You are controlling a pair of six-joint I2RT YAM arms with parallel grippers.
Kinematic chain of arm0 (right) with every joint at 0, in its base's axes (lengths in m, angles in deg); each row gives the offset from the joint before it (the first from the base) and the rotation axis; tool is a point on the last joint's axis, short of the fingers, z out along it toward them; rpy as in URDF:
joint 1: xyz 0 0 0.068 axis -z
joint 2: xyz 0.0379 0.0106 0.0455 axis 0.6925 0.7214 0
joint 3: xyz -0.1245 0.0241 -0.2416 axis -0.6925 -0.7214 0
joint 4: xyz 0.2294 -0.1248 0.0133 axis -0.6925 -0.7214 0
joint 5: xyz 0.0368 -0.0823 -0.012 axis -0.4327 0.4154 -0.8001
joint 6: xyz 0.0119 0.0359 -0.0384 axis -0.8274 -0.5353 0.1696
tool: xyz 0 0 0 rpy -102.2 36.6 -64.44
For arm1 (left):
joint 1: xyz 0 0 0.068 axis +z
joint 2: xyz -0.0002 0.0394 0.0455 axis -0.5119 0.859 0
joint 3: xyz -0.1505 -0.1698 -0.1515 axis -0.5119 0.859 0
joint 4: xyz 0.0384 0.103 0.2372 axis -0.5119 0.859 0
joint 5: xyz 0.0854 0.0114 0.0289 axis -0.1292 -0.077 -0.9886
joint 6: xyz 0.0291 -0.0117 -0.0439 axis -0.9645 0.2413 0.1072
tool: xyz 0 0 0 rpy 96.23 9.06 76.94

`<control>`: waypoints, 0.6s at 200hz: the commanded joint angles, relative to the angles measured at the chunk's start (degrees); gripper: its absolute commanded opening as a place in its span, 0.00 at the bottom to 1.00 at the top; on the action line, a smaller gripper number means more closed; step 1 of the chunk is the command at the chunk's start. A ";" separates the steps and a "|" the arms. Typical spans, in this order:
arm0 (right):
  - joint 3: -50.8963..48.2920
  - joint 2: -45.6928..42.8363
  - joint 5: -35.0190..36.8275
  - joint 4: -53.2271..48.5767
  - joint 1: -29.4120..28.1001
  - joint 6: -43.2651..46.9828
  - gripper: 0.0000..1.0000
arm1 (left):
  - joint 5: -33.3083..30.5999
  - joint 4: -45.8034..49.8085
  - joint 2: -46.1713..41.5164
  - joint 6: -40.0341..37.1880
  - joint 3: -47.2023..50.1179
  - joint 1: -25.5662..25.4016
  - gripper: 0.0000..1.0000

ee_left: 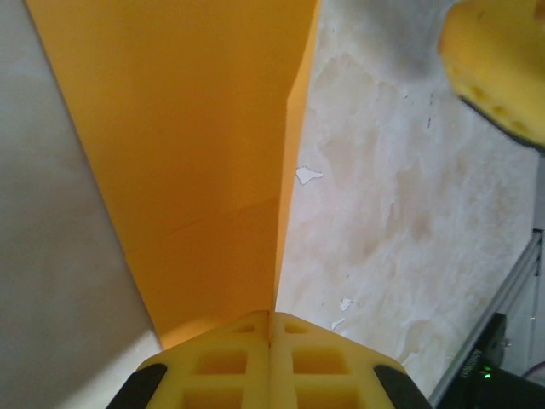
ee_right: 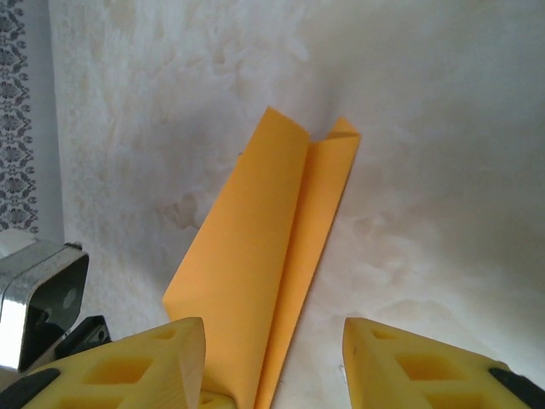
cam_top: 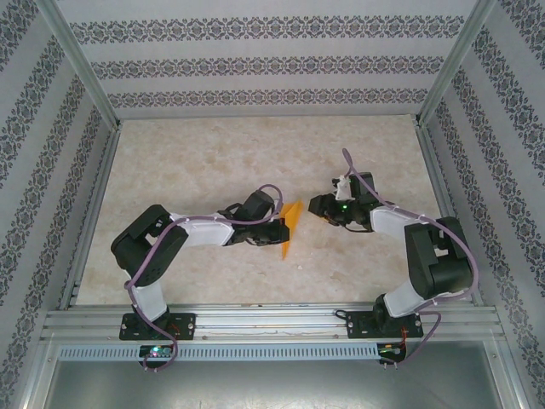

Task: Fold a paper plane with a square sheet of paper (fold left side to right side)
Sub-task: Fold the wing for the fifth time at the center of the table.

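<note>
Pinching the paper plane (cam_top: 291,226), left gripper (cam_top: 279,232) nearer.
Top view: its long axis runs near-to-far, right gripper (cam_top: 318,207) just beside. Left wrist: pads (ee_left: 230,366) pressed together on its end. Right wrist: fingers (ee_right: 170,358) spread, plane ahead between them.

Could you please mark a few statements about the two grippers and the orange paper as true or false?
1. The left gripper is shut on the paper plane. True.
2. The right gripper is clamped on the plane as well. False: its jaws stand open.
3. The paper is a flat, unfolded square. False: it is folded narrow, with a lengthwise crease.
4. The table has a pale, marbled surface. True.
5. The plane is blue. False: it is orange.
</note>
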 commanded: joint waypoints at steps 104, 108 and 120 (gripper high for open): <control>0.76 7.77 2.69 11.72 -7.34 -7.71 0.43 | 7.69 -19.48 1.89 11.68 5.61 3.72 0.00; 0.77 7.91 2.82 11.75 -7.41 -7.76 0.43 | 7.71 -19.68 2.07 11.90 5.61 3.78 0.00; 0.86 8.09 3.17 11.75 -7.60 -7.91 0.43 | 7.89 -20.46 2.59 12.43 5.87 3.89 0.00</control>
